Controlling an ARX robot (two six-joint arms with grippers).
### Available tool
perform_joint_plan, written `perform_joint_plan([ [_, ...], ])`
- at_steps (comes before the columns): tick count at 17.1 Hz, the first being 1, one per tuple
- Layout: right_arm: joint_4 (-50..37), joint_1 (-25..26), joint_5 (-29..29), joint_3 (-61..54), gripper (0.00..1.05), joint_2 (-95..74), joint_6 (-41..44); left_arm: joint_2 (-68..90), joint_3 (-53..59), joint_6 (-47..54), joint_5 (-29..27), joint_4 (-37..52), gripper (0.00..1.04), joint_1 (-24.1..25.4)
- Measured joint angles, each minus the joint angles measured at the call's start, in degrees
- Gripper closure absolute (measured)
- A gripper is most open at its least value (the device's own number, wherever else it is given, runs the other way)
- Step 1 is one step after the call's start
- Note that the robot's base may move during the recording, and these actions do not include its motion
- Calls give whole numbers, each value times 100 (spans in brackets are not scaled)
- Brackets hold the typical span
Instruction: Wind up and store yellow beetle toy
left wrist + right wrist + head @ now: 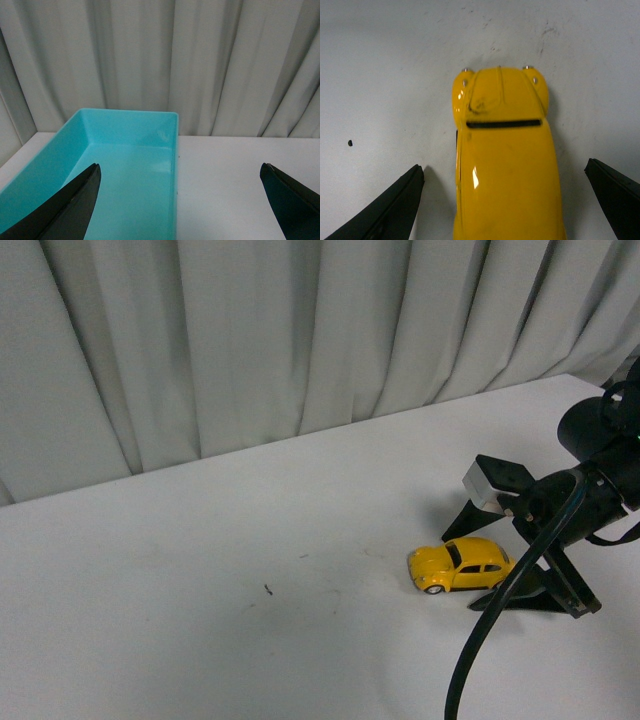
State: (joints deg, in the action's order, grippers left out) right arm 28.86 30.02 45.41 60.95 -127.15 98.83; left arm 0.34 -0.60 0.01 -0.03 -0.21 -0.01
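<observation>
Since the right fingers (390,210) are spread wide on both sides of the yellow beetle toy (506,165), they should close softly on its middle.

white table (200,640), dark speck (268,589) on it; pleated curtain (250,330) behind

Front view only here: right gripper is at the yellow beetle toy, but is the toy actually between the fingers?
Observer: Yes. The right wrist view shows the yellow beetle toy centred in the open right gripper, with a gap to the fingers on each side.
Operator: Any bin? None in my view.
Observer: The left wrist view shows a turquoise bin on the table, nothing visible inside.
Operator: Left gripper state?
Observer: The left gripper is open, holding nothing, facing the bin.
</observation>
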Motion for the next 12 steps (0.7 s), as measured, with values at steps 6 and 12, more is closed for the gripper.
perform_joint_plan([
  [6,-107,-48,46,-28,7,2,-22,0,0,0,0,0,7,0],
  [12,-616,-315,111,-61,7,232,-13,0,0,0,2,-2,7,0],
])
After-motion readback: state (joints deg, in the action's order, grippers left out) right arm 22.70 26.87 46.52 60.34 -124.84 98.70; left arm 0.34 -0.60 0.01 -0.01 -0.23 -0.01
